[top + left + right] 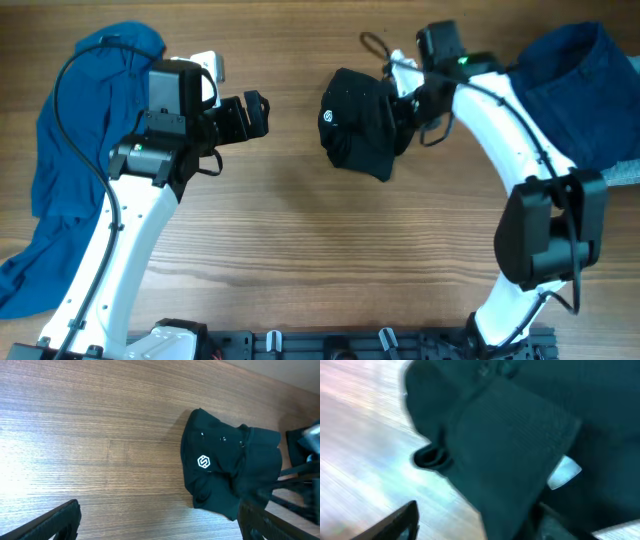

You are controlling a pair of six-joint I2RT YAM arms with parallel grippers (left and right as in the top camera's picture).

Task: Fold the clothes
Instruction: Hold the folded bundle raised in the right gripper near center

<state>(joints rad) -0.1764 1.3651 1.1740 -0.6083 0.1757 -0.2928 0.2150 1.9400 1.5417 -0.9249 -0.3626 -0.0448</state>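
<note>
The left gripper (262, 113) stands wide open over bare wood, holding nothing, its fingers aimed toward 3 o'clock. The right gripper (408, 103) is pushed into the 3 o'clock edge of the black garment. Its wrist view is blurred, with dark cloth lying across the gap between its fingers, so I cannot tell whether it grips.

On the brown wood-grain table (300, 250), a rumpled bright blue shirt (60, 170) sprawls at 9 o'clock, partly under the left arm and cut off at the frame edge. A navy fabric piece (580, 95) lies at 2 o'clock, also cut off.

The bunched soft black top (358, 120) sits just above centre, its long axis running from about 11 to 5 o'clock. A small white hexagonal logo (203, 462) shows on its 9 o'clock side; no lettering is readable.
</note>
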